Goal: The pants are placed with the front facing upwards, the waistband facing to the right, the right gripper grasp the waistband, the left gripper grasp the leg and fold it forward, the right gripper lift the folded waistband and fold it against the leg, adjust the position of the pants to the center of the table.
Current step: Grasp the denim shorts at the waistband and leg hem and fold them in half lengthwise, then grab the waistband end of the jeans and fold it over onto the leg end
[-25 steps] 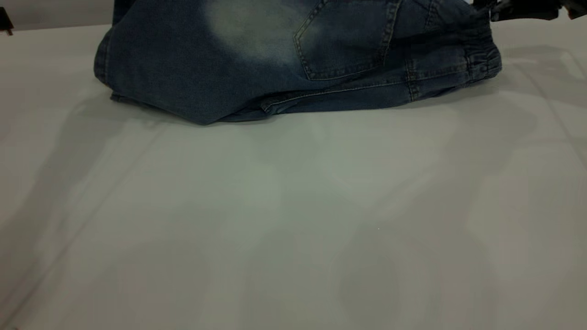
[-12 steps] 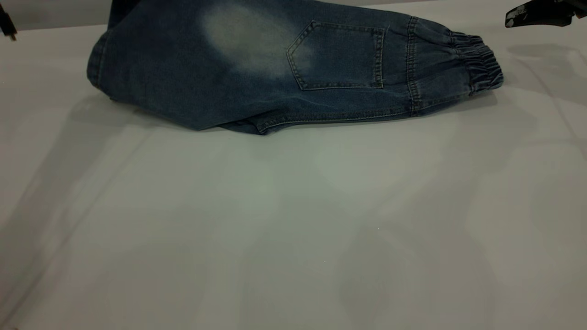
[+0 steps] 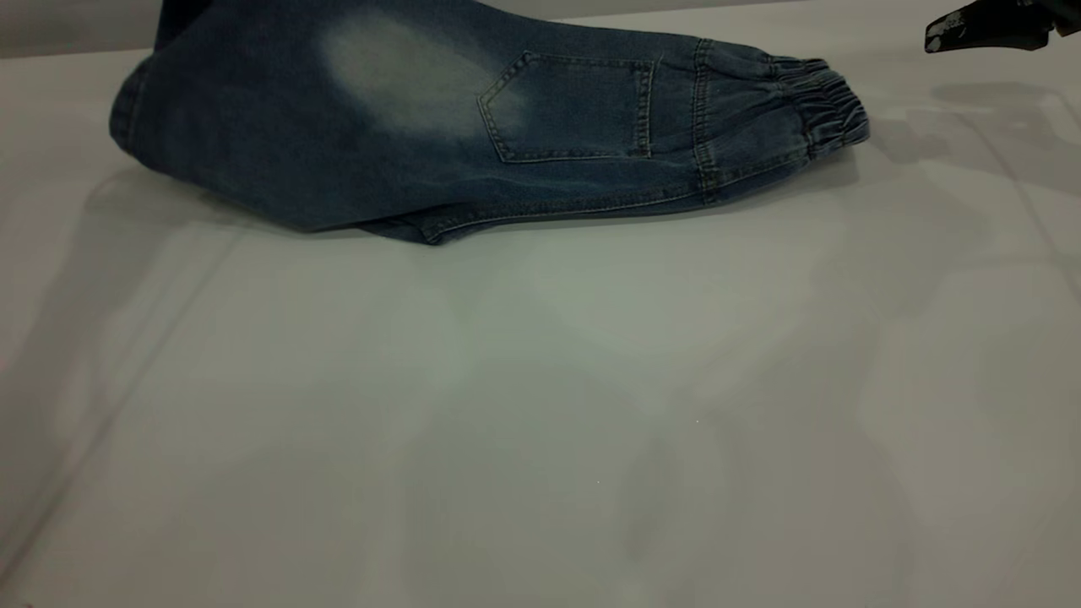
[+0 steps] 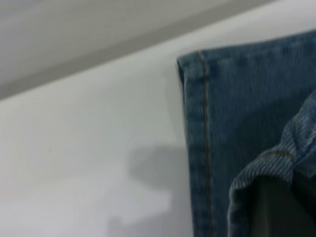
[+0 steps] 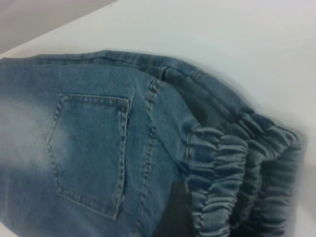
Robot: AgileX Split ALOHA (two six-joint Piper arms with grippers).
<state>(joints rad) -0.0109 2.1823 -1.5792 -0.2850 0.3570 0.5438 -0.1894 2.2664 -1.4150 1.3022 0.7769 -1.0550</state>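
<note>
The blue denim pants [image 3: 405, 143] lie folded lengthwise at the far side of the white table [image 3: 540, 405], a back pocket facing up. The ruched waistband [image 3: 823, 105] points right and rests flat. My right gripper [image 3: 984, 25] hovers open, up and to the right of the waistband and clear of it. In the right wrist view one of its fingers [image 5: 173, 215] shows dark above the waistband [image 5: 232, 168]. The leg end rises out of the exterior view at the far left. In the left wrist view the leg hem [image 4: 269, 163] drapes over my left gripper's dark finger [image 4: 279, 210], which is shut on it.
The table's far edge [image 4: 123, 47] runs just behind the leg end, with a grey wall beyond it. A broad stretch of bare white surface lies in front of the pants.
The right gripper let go of the waistband, which dropped flat, and drew back to the right. The pants have since slid leftward across the table.
</note>
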